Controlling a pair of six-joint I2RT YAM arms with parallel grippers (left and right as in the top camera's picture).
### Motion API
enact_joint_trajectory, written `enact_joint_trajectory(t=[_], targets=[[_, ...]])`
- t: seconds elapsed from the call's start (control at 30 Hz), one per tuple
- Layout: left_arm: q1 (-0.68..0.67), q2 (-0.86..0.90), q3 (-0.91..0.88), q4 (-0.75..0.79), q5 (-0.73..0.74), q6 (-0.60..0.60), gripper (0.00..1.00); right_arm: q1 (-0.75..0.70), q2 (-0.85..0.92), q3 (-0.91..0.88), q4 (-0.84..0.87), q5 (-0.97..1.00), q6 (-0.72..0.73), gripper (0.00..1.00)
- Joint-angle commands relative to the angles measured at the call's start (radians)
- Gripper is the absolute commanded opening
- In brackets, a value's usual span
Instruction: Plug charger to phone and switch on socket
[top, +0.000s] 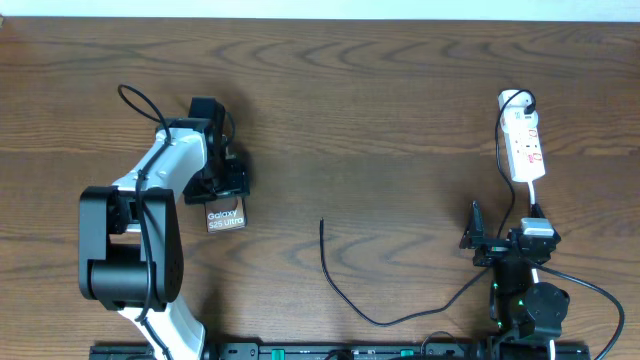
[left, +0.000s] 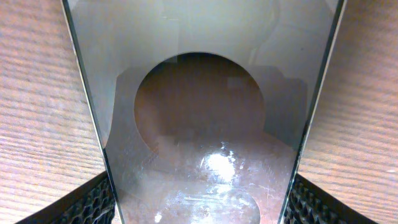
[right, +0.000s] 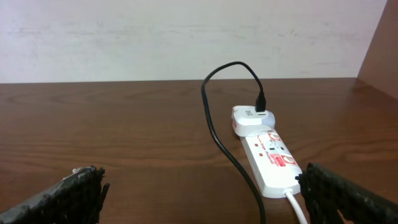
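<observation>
Left hand (top: 228, 185) looks clamped on the slick phone (top: 225, 217) at the desk's (top: 400, 120) left, right hand (right: 202, 183) gapes empty, so I'd pinch the light, floppy charger (top: 322, 245) mid-desk just behind its free end.

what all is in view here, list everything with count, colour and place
phone: 1, bronze-brown, table's left side
charger: 1, black cable, centre, tip lying loose
socket: 1, white with red marks, far right
adapter: 1, white, plugged into the socket's far end
white cord: 1, leaving the socket's near end
table: 1, dark brown wood
left end effector: 1, black, fingers either side of the phone
right end effector: 1, black, open, facing the socket
</observation>
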Motion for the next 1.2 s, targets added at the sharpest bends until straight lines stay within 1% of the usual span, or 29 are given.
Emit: enact_joint_trajectory(t=[0.0,0.13,0.33,0.53,0.63,0.77,0.83,0.97,1.03,1.07,1.17], targets=[[0.001,-0.014,0.04,-0.006,-0.007,0.007,0.07,-0.004,-0.006,-0.001,-0.005,0.008,0.01,0.99],[0.001,-0.016,0.047,-0.009,0.008,0.007,0.08,-0.004,-0.006,-0.001,-0.005,0.008,0.01,0.99],[0.001,-0.016,0.065,-0.009,0.093,0.007,0.07,-0.004,-0.006,-0.001,-0.005,0.008,0.01,0.99],[0.001,-0.016,0.085,-0.009,0.147,0.007,0.07,-0.004,-0.006,-0.001,-0.005,0.008,0.01,0.99],[0.002,-0.016,0.093,-0.008,0.229,0.007,0.07,-0.004,-0.006,-0.001,-0.005,0.008,0.01,0.99],[0.002,-0.016,0.113,-0.006,0.362,0.007,0.07,-0.004,-0.006,-0.001,-0.005,0.008,0.01,0.99],[0.002,-0.016,0.126,-0.002,0.451,0.007,0.08,-0.004,-0.006,-0.001,-0.005,0.008,0.01,0.99],[0.002,-0.016,0.15,0.023,0.647,0.007,0.07,-0.004,-0.006,-0.001,-0.005,0.008,0.01,0.99],[0.002,-0.016,0.159,0.053,0.779,0.006,0.07,-0.004,-0.006,-0.001,-0.005,0.008,0.01,0.99],[0.002,-0.016,0.161,0.062,0.821,0.006,0.07,-0.004,-0.006,-0.001,-0.005,0.008,0.01,0.99],[0.002,-0.016,0.166,0.116,0.988,-0.043,0.07,-0.004,-0.006,-0.001,-0.005,0.008,0.01,0.99]])
